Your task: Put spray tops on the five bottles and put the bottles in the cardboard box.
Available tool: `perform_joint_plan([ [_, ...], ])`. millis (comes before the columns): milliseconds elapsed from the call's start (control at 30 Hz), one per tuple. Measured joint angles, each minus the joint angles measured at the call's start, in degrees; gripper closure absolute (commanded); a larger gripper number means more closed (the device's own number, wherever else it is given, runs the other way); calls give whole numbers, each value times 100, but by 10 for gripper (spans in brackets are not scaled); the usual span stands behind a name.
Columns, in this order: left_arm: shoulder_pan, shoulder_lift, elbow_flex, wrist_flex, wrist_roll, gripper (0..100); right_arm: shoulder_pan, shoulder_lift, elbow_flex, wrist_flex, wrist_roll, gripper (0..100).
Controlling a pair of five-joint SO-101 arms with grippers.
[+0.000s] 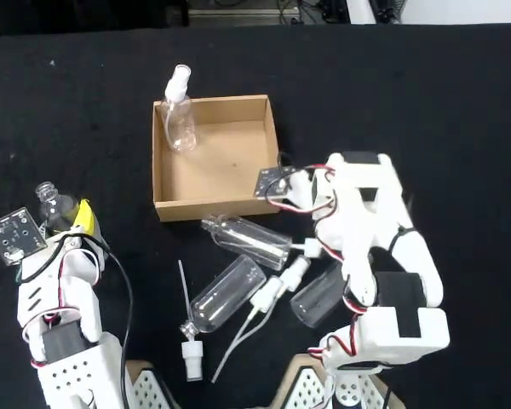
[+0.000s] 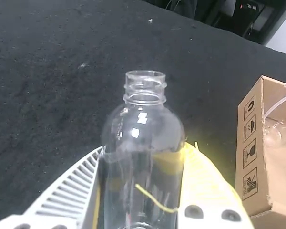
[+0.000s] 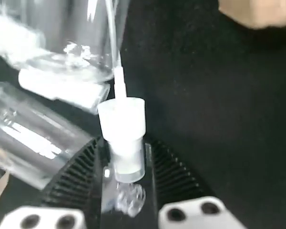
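We see the left jaws clenched on an uncapped bottle, held upright at the lower left of the high view. The right jaws grasp a spray top right of centre. On the black bench, a first bottle lies just below the cardboard box, a second bottle lower, and a third bottle lies partly under the right arm. A capped bottle leans in the box's upper left corner. A loose spray top and another loose top lie at lower centre.
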Motion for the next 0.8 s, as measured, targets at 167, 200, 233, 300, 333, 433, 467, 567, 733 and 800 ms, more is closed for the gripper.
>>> perform_joint_plan([
  [167,0,0,0,0,0,880,492,-53,-677,677,0,988],
  [200,0,0,0,0,0,880,580,-88,-800,809,35,988],
  [233,0,0,0,0,0,880,677,-167,-941,958,114,988],
  [300,0,0,0,0,0,880,879,-299,-1257,1257,308,988],
  [333,0,0,0,0,0,880,993,-334,-1398,1407,422,988],
  [433,0,0,0,0,0,880,1486,-360,-1969,1741,642,988],
  [467,0,0,0,0,0,880,1688,-360,-2171,1785,668,988],
  [567,0,0,0,0,0,880,2303,-360,-2690,1793,686,988],
  [733,0,0,0,0,0,880,3226,-360,-2787,1653,158,988],
  [800,0,0,0,0,0,880,3429,-255,-2681,1284,-422,988],
])
